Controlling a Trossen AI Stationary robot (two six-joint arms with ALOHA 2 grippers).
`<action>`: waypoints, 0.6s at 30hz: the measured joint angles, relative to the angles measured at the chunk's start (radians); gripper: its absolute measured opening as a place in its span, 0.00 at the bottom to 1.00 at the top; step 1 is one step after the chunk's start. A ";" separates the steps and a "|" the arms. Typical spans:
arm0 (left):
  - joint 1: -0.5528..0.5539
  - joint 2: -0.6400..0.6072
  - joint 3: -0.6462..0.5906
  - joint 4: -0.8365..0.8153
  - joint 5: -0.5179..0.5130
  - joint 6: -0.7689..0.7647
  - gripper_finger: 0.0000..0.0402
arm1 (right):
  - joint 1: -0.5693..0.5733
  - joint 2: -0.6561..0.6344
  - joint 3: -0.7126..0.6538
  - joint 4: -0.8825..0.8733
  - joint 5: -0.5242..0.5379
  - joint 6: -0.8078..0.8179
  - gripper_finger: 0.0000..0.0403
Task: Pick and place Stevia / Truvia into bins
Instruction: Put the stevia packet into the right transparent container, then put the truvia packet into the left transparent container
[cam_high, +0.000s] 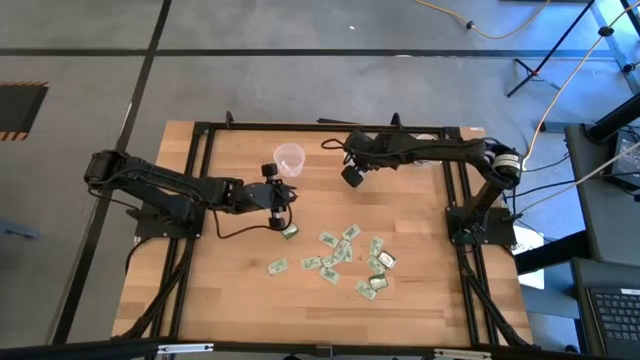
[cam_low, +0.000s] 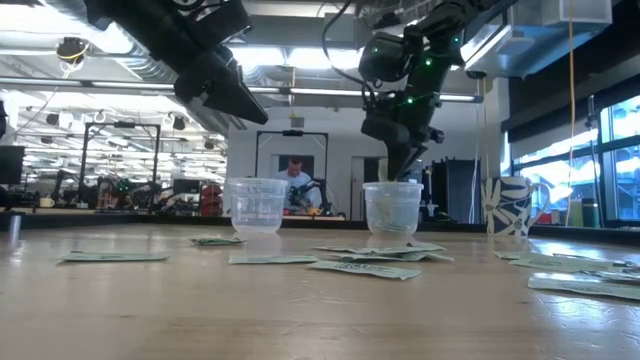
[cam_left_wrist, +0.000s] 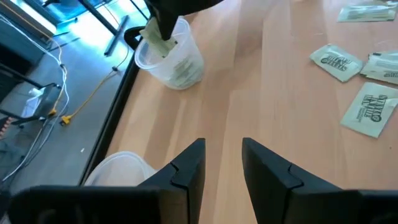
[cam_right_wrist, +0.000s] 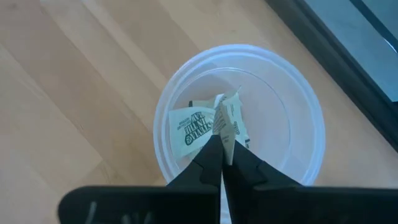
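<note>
Several pale green and white Stevia sachets (cam_high: 340, 250) lie flat on the wooden table, right of centre toward the near edge. One translucent cup (cam_high: 289, 158) stands near the far edge. The second cup (cam_right_wrist: 239, 118) stands under my right gripper (cam_right_wrist: 221, 140), which is shut on a sachet (cam_right_wrist: 229, 121) above its mouth. Other sachets (cam_right_wrist: 193, 130) lie inside this cup. My left gripper (cam_left_wrist: 222, 149) is open and empty, hovering just near-side of the first cup (cam_left_wrist: 121, 168). My right gripper pinches a sachet by its edge (cam_right_wrist: 225, 135) between the two fingertips (cam_right_wrist: 239, 158), coming from above and pointing down. The sachet hangs below the fingers, lifted clear, over the cup's open mouth (cam_left_wrist: 155, 40).
A white patterned mug (cam_low: 510, 215) stands to one side in the low view. Black frame rails (cam_high: 205, 180) run along the table's left, right and far sides. A lone sachet (cam_high: 290, 231) lies near my left gripper. A person (cam_low: 295, 175) sits in the room behind.
</note>
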 joint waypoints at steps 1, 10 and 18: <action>0.000 0.000 0.000 -0.003 0.000 0.000 0.25 | 0.000 0.000 0.000 -0.001 0.000 0.000 0.02; 0.000 0.000 0.000 -0.091 0.006 -0.060 0.25 | 0.000 0.000 0.000 0.000 0.002 -0.002 0.05; 0.000 0.000 0.000 -0.095 0.311 -0.121 0.25 | 0.001 -0.003 0.000 0.004 0.102 -0.004 0.22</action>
